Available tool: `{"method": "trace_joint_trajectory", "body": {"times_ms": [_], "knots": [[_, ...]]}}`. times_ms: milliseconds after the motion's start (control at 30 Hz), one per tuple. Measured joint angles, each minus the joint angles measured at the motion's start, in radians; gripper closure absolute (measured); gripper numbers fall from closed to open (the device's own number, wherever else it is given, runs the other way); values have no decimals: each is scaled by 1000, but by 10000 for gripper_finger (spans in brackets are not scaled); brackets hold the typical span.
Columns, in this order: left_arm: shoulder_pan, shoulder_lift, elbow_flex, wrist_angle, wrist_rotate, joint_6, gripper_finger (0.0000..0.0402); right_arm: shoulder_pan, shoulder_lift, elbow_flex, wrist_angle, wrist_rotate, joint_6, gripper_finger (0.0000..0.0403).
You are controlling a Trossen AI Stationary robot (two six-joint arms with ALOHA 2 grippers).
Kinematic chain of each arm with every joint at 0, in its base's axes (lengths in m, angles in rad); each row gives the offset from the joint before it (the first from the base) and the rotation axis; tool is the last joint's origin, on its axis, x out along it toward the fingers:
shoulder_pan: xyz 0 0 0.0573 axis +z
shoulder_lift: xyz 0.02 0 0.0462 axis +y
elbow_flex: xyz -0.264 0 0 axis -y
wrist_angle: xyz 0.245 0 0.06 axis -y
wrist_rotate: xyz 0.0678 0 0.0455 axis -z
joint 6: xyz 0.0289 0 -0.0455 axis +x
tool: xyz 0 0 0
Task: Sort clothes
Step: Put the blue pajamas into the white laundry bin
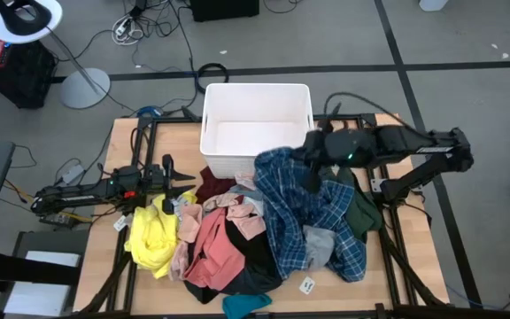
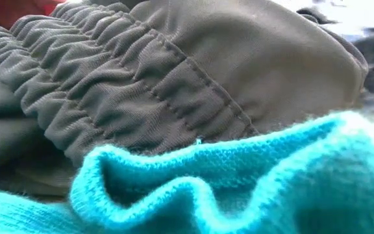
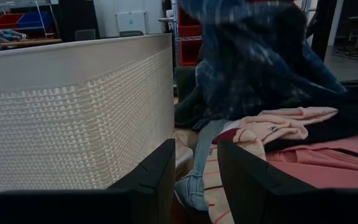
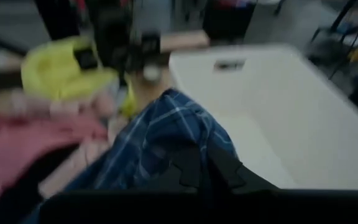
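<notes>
From above, the right tool [image 1: 311,168] is pinched shut on the blue plaid shirt [image 1: 312,217], whose length trails toward lower right; the white bin [image 1: 257,128] lies just beyond, upper centre. The left tool [image 1: 168,177], spread and empty, waits by the yellow garment [image 1: 151,235]. The low view shows only olive cloth [image 2: 174,71] and teal knit [image 2: 239,185]. The left wrist view adds the bin's textured wall [image 3: 73,118]; the right wrist view shows plaid [image 4: 160,143] at its fingertips.
</notes>
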Motion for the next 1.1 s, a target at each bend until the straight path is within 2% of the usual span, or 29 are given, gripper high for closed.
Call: {"method": "trace_joint_trajectory", "body": {"times_ms": [167,400,567,767,933,1100], "knots": [[0,0,0,0,0,0,275,-56,28,104,115,1,-84,403],[0,0,0,0,0,0,275,-171,135,283,308,-6,-259,403],[0,0,0,0,0,0,275,-266,234,440,473,-105,-335,403],[0,0,0,0,0,0,275,-394,367,616,594,-191,-349,403],[0,0,0,0,0,0,275,-481,440,677,562,-195,-340,403],[0,0,0,0,0,0,275,-520,479,677,314,-194,-279,403]]}}
